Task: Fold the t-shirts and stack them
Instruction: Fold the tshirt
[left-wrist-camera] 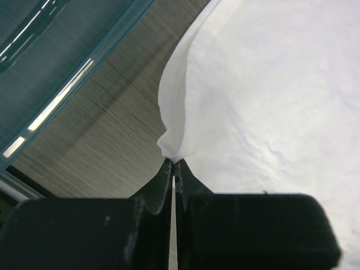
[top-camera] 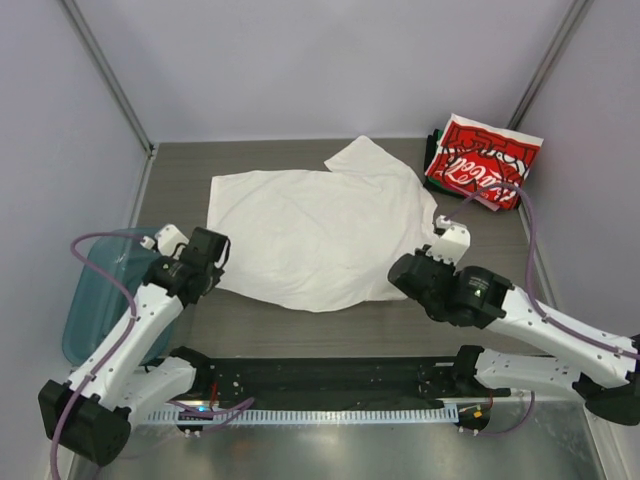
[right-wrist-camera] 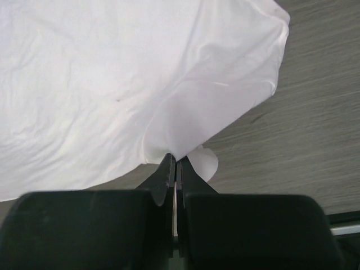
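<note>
lying crosswise, white tee [top-camera: 320, 230], hem pointing left.

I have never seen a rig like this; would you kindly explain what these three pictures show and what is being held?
These are two white robot arms bolted at the near edge of a grey table. The wide picture looks down from above and behind them; the other two come from cameras on each wrist, looking along the claws. A white t-shirt lies spread out in the middle, a folded red t-shirt with white lettering tops a small pile in the far right corner, and a teal bin sits at the left. The left claw is shut on the white shirt's left edge, the right claw on its right edge.
</note>
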Robot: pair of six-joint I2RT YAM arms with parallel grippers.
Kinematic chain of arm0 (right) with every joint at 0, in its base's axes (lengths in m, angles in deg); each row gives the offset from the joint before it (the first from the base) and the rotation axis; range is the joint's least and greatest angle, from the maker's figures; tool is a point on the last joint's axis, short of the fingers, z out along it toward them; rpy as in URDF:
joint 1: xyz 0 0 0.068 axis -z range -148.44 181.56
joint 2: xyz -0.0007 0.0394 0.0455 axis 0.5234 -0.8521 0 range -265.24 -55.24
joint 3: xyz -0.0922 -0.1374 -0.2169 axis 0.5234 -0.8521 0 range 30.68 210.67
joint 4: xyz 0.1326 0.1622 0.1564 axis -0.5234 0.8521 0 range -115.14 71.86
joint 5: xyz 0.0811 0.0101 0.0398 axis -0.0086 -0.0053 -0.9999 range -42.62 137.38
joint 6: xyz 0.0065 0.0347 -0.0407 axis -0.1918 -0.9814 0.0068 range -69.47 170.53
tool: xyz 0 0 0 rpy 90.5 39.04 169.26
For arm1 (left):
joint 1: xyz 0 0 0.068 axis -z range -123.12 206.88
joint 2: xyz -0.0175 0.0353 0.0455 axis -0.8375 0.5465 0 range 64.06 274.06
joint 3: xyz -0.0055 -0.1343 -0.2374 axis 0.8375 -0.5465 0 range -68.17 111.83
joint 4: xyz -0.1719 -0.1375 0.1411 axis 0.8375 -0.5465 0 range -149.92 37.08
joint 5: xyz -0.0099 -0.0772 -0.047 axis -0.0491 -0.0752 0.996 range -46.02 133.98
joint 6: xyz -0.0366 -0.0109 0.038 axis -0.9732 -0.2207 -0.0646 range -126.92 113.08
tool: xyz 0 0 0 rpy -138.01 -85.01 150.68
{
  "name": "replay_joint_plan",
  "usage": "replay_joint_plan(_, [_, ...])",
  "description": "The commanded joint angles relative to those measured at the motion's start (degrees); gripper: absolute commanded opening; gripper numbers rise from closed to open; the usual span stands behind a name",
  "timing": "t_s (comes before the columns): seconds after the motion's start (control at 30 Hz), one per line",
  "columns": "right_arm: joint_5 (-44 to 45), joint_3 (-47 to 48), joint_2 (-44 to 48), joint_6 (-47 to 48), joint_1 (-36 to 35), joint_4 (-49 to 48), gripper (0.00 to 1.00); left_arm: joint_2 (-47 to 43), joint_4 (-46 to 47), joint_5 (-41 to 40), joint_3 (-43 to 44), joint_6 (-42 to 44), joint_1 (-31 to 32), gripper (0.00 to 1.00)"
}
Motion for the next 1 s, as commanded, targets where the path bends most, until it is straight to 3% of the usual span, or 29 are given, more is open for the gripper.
replay_joint_plan(0.0, [6.81, 5.80, -4.59, 7.68, 1.40, -3.56, 0.01, 2.72, 4.15, 1.04, 3.90, 6.96, -2.76, 0.00])
replay_joint_plan(0.23, [-3.63, 9.42, -11.46, 24.91, 19.31, -15.50, 0.01, 10.71, 10.57, 8.17, 7.86, 14.08, -11.90, 0.00])
replay_joint_plan(0.5, [-7.07, 15.66, -22.62, 34.23, 25.92, -20.70, 0.01, 22.14, 15.94, 11.68, 11.90, 18.75, -18.93, 0.00])
replay_joint_plan(0.97, [-12.17, 26.03, -39.32, 41.18, 37.26, -26.50, 0.01, 41.83, 17.79, 14.23, 24.73, 22.88, -22.01, 0.00])
